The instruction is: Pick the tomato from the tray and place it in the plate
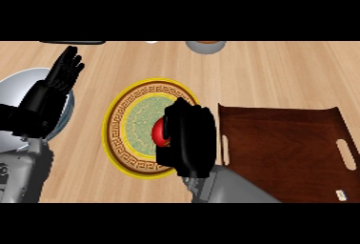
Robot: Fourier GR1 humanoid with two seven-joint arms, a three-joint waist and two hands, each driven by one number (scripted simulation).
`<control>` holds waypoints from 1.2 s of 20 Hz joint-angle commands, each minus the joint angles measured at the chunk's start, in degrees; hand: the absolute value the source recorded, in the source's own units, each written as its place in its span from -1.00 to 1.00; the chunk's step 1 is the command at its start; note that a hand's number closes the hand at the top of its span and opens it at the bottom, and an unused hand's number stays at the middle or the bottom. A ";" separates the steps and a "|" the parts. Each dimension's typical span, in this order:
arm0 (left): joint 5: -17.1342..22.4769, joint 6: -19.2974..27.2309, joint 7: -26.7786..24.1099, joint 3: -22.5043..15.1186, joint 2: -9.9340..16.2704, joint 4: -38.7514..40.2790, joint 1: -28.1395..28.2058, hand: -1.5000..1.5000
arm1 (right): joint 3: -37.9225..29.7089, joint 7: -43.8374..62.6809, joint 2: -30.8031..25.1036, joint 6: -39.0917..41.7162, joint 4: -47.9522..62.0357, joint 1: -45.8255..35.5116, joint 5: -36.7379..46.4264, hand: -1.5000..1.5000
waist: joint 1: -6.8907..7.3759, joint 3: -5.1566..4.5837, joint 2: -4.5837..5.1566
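Observation:
A red tomato shows only as a small sliver, held over the yellow-rimmed patterned plate in the middle of the counter. My right hand is curled round the tomato and hides most of it; the hand also covers the plate's right side. The dark brown tray lies to the right of the plate, with only a small white item or label visible near its lower right. My left hand rests open at the left, fingers up.
A grey round object lies under my left forearm at the left edge. A grey bowl-like item and a dark flat item peek in at the far edge of the wooden counter.

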 commanded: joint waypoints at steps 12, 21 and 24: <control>-0.60 -1.43 -1.22 -1.21 -1.13 3.26 -2.89 0.00 | -1.13 -1.38 0.54 -23.06 34.13 -15.76 -21.53 -1.00 | 2.28 0.03 0.91; -0.94 -0.71 0.34 -1.38 -1.84 3.04 -4.60 0.00 | 0.94 -12.22 0.55 -40.67 37.53 -18.07 -31.13 -1.00 | 2.81 0.10 0.98; -2.62 1.00 -0.54 -2.04 -2.84 2.75 -3.78 0.00 | -0.23 -13.10 0.55 -47.07 37.04 -19.90 -31.64 -1.00 | 2.31 0.10 0.67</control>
